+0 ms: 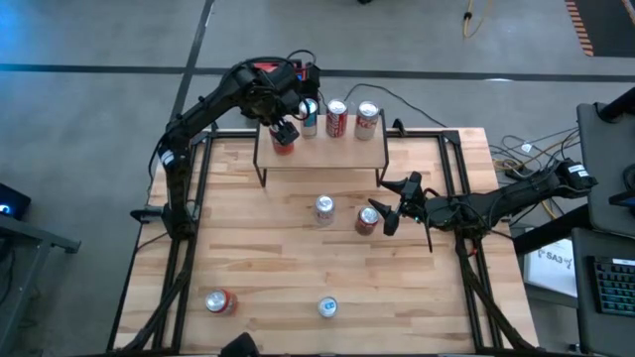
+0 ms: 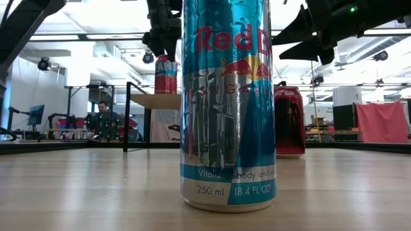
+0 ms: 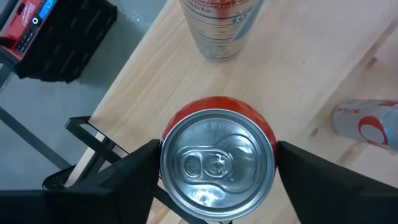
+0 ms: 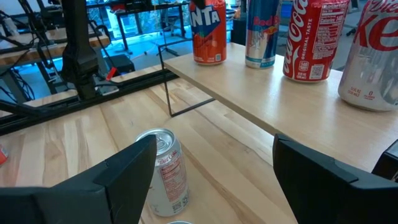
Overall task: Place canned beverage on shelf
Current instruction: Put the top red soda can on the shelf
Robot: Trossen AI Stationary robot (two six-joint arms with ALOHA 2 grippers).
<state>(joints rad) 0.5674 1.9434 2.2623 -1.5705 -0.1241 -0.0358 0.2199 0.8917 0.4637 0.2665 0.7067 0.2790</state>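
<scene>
Wooden slatted table [image 1: 298, 268] on a black frame, concrete floor around it, lab room showing behind in the low view.

Orange can [image 3: 217, 158] is standing upright at the left end of the shelf [image 1: 347, 154], with 3 more cans lined up beside it on the board. Left gripper [image 1: 286, 131] is sitting over it, fingers [image 3: 134, 171] spread on either side of the can; I can't tell if they're touching it.

Handling, my guess: thin aluminium wall, smooth and slippery, dents if squeezed hard, tips easily. Best grip is mid-body across the sides, not the rim.

Right gripper [image 1: 390, 205] is hovering over the table near a red can [image 1: 367, 220], fingers [image 4: 127, 171] apart and holding nothing.

View differences: only the left wrist view is showing the pull tab and finger gaps. High view is showing 3 more loose cans on the table. Low view is blocked in the middle by a blue Red Bull can [image 2: 228, 102].
</scene>
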